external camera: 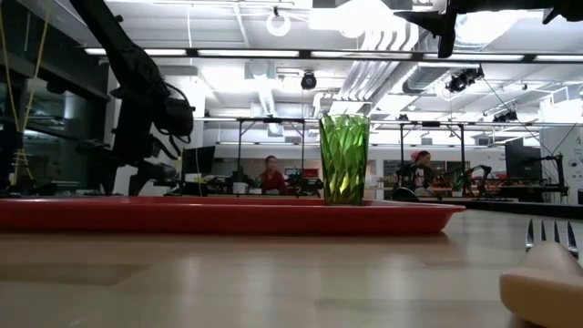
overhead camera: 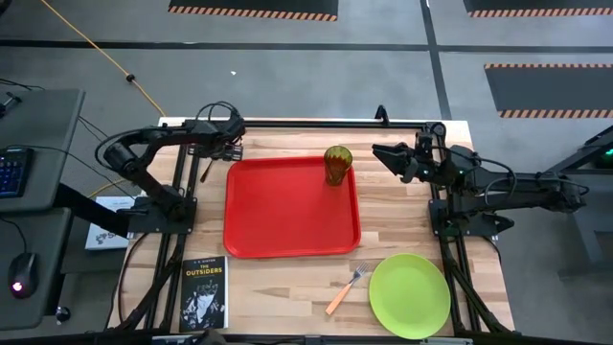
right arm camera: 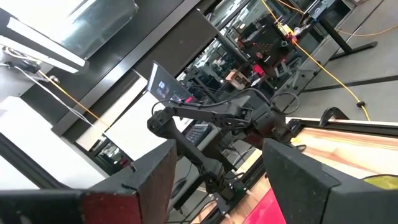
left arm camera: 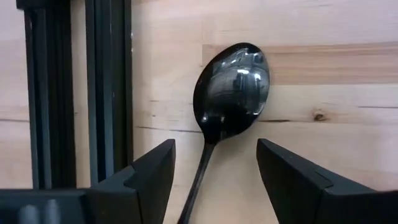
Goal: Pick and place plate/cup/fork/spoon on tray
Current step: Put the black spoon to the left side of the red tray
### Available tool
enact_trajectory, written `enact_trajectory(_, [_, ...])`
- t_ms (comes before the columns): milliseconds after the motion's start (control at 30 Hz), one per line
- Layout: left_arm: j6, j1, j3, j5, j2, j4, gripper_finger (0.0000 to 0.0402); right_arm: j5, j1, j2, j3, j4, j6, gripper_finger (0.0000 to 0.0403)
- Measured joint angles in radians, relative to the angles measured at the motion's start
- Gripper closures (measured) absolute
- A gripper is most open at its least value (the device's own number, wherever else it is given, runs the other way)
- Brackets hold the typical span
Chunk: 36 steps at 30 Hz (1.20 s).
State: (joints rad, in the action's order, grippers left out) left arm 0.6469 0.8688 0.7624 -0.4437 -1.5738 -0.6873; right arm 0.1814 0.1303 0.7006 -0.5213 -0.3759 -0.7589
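The left gripper [left arm camera: 214, 180] is hanging over the table's far left corner, just off the far-left corner of the tray [overhead camera: 278, 216], with its fingers spread wide and holding nothing. The spoon [left arm camera: 230, 99] is lying flat on the wood right under it, its thin handle running between the two fingers and its round dark bowl sitting just beyond their tips (the fingers are not touching it on either side). A black frame rail is running alongside the spoon.

The right gripper [overhead camera: 380, 153] is hovering in the air off the tray's far right corner, fingers parted and empty, pointing toward the cup [overhead camera: 337, 165].

The cup is standing upright inside the tray, tucked against the far rim near the far right corner, and it is the only thing on the tray. The plate [overhead camera: 410, 295] is resting on the table off the tray's near right corner, well apart from it. The fork [overhead camera: 346, 289] is lying between the plate and the tray's near edge, tines toward the tray.
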Motion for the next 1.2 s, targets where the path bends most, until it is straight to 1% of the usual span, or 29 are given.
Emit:
enact_trajectory(200, [0.024, -0.014, 0.000, -0.054, -0.044, 0.023, 0.0221, -0.001, 0.000, 0.000, 0.000, 0.000, 0.001, 0.0171])
enact_trajectory(333, [0.040, -0.022, 0.001, -0.056, -0.057, 0.033, 0.0252, -0.001, 0.000, 0.000, 0.000, 0.005, 0.008, 0.0171])
enact_trajectory(467, [0.042, -0.026, 0.001, -0.053, -0.060, 0.036, 0.0292, -0.001, 0.000, 0.000, 0.000, 0.027, 0.008, 0.0171])
enact_trajectory(633, [0.070, -0.027, 0.001, -0.046, -0.062, 0.041, 0.0354, -0.002, 0.000, 0.000, 0.000, 0.037, 0.008, 0.0171])
enact_trajectory(733, [0.051, -0.028, 0.001, -0.053, -0.061, 0.047, 0.0389, -0.002, 0.000, 0.000, 0.000, 0.037, 0.008, 0.0171])
enact_trajectory(867, [-0.014, -0.027, 0.000, -0.056, -0.042, 0.052, 0.0390, -0.009, 0.000, 0.000, 0.000, 0.037, 0.008, 0.0171])
enact_trajectory(967, [-0.068, -0.022, -0.001, -0.062, -0.002, 0.055, 0.0396, -0.015, 0.000, 0.000, 0.000, 0.037, 0.008, 0.0171])
enact_trajectory(1100, [-0.100, -0.011, -0.001, -0.059, 0.089, 0.061, 0.0397, -0.015, 0.000, 0.000, 0.000, 0.037, 0.008, 0.0171])
enact_trajectory(1200, [-0.187, -0.013, -0.001, -0.023, 0.184, 0.060, 0.0399, -0.015, 0.000, 0.000, 0.000, 0.037, 0.008, 0.0171])
